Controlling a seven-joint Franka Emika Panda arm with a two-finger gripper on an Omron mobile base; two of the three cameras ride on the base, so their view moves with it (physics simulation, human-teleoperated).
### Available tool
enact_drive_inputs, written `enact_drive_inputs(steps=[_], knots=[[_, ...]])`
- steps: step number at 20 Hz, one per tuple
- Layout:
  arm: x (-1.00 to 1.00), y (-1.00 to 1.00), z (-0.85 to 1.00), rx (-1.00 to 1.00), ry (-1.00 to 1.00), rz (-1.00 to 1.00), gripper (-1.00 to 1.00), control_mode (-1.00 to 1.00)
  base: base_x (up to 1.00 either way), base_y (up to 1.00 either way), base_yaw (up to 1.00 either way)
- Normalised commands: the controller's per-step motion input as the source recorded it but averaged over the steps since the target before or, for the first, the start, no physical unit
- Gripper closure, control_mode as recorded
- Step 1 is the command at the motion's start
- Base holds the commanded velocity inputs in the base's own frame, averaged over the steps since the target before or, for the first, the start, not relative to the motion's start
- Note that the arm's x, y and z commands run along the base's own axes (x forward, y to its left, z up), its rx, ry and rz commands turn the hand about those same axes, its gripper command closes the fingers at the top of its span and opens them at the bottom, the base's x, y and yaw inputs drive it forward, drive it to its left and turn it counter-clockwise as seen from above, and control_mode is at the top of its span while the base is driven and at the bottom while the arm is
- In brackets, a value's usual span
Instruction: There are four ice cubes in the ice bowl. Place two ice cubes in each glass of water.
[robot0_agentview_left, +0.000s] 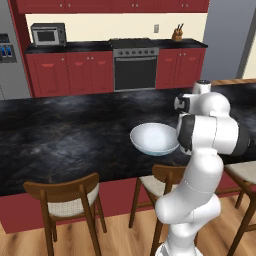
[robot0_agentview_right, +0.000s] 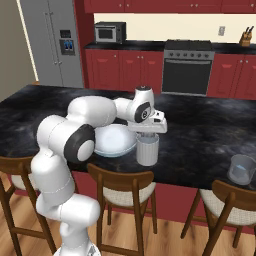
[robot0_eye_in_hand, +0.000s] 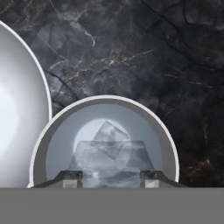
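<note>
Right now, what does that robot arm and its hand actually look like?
The arm is a chain of rounded, glossy white segments with dark, nearly black bands at the joints. At its end sits a boxy white hand with a round dark disc on the wrist. The gripper has two small dark grey finger tips. No loose cables or lettering show.

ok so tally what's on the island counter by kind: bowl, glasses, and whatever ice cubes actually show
Ice bowl: 1
Glasses of water: 2 (one under the pincer, one apart near the counter's edge)
Ice cubes that show: 2 (one ice cube between the pincer's tips, one lower in that glass)
Total: 5
</note>
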Motion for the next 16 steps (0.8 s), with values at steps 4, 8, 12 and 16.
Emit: enact_drive_inputs(steps=[4,8,12,16], knots=[[0.14,0.00,-0.03,0.00,0.00,0.00,-1.00,-1.00,0.00,0.00,0.00],[0.14,0.00,-0.03,0.00,0.00,0.00,-1.00,-1.00,0.00,0.00,0.00],[0.02,-0.09,0.02,0.01,-0.04,0.00,-1.00,-1.00,0.00,0.00,0.00],[-0.73,-0.48,0.36,0.17,-0.40,0.00,-1.00,-1.00,0.00,0.00,0.00]])
